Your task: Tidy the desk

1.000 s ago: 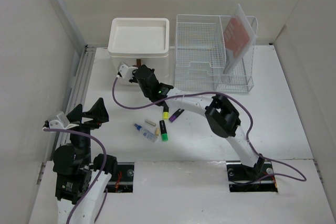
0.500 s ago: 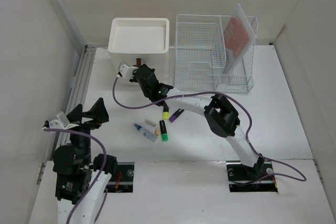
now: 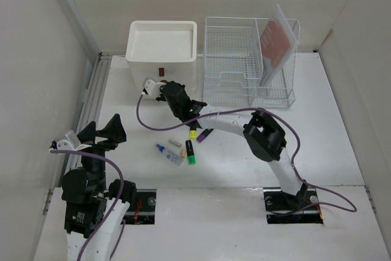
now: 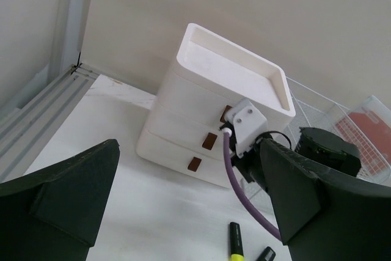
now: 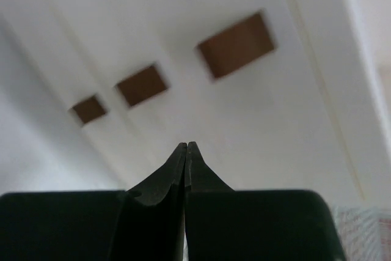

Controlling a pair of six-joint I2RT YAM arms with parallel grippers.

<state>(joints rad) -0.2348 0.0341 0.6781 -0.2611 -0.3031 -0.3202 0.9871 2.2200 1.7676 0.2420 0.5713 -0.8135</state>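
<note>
Top view: the white surface (image 3: 324, 132) fills the frame under both arms, with a grey rail (image 3: 91, 99) along its left edge. A cream drawer box (image 3: 162, 44) sits at the far edge toward the left corner. A wire-mesh rack (image 3: 241, 68) stands just beside it on the right, with a red-covered booklet (image 3: 274, 40) upright in its right section. My right gripper (image 3: 162, 86) is at the drawer box front, jaws together, holding nothing. My left gripper (image 3: 101, 131) hangs over the near left corner, jaws wide apart, empty. Mid-surface lie a yellow-tipped highlighter (image 3: 193, 131), a purple marker (image 3: 205, 133), a green-tipped highlighter (image 3: 190, 152) and a blue-capped tube (image 3: 169, 154).

Left wrist: my spread fingers frame the drawer box, which has three brown pull tabs (image 4: 209, 141) on its front.

Right wrist: the fingertips are pressed together and point at the tabs. I cannot tell whether they touch the front.
</note>
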